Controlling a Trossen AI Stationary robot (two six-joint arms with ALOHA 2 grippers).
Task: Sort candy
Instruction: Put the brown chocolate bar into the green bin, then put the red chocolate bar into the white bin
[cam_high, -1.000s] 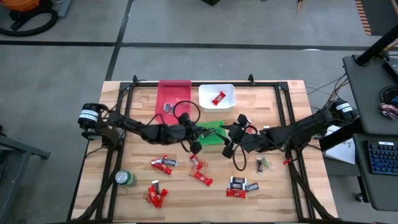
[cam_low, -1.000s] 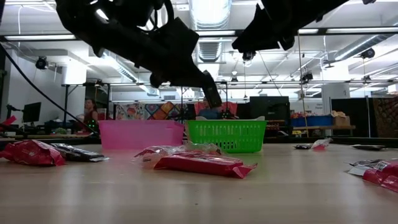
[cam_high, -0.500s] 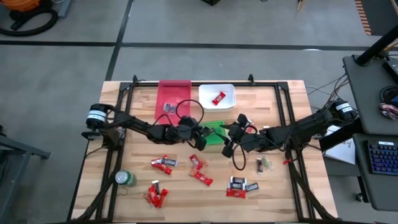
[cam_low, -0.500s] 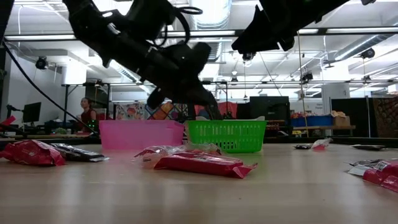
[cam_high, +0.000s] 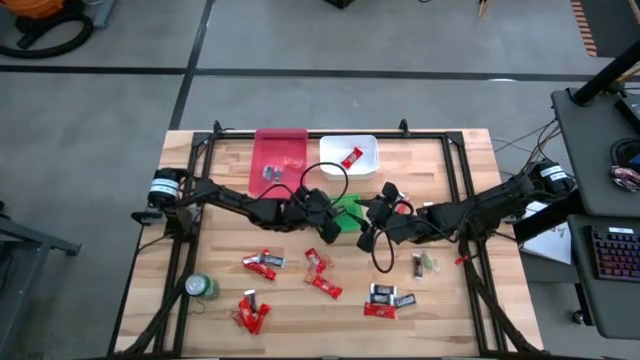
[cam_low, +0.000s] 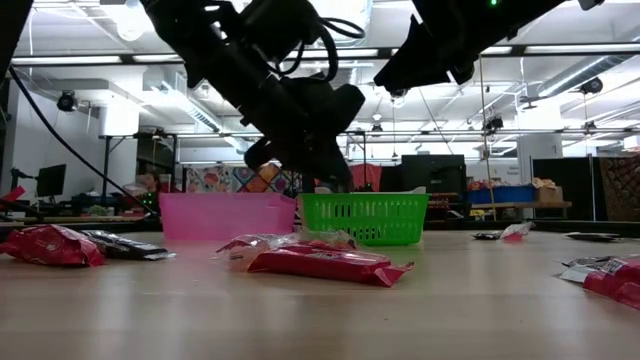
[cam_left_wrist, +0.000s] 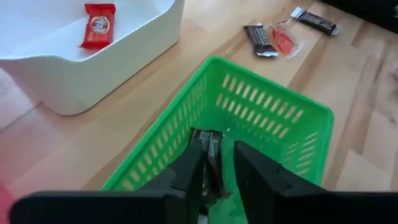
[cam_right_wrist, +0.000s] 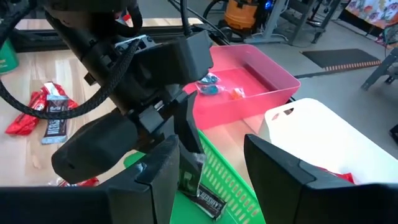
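Dark candy (cam_left_wrist: 210, 163) below left jaws

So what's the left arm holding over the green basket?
Nothing; a dark-wrapped candy is in the basket below the left gripper's opening fingers.

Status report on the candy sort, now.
Left gripper over green basket, dark-wrapped candy below its opening fingers. Right gripper open, hovering beside. Red candy lies in white bin. Nothing in the way.
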